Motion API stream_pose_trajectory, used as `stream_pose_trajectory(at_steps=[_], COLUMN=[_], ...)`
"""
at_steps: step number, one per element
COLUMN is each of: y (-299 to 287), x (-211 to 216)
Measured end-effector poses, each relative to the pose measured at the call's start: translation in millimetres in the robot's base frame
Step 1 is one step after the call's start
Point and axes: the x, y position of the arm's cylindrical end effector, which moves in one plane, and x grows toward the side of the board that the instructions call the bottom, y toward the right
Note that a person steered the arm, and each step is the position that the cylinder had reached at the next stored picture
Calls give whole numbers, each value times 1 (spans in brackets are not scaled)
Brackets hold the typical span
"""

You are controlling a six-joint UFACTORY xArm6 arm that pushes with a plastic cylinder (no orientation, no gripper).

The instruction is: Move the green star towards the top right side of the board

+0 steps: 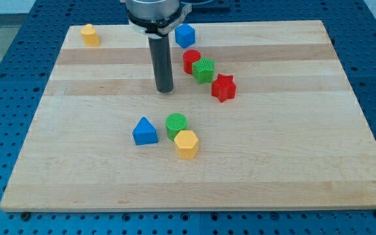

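Observation:
The green star (204, 70) lies in the upper middle of the wooden board (292, 143), touching a red cylinder (190, 61) at its upper left. A red star (224, 88) lies just to its lower right. My tip (166, 90) rests on the board to the left of the green star, about a block's width away and slightly lower in the view. It touches no block.
A blue cube (185, 35) sits near the top edge, above the red cylinder. A yellow block (91, 35) is at the top left corner. A blue triangle (144, 132), a green cylinder (176, 125) and a yellow hexagon (187, 144) cluster below my tip.

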Motion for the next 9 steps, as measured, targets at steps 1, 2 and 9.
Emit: stream_pose_trajectory(at_steps=[1, 2, 9], y=[60, 140, 232], x=[-33, -57, -97])
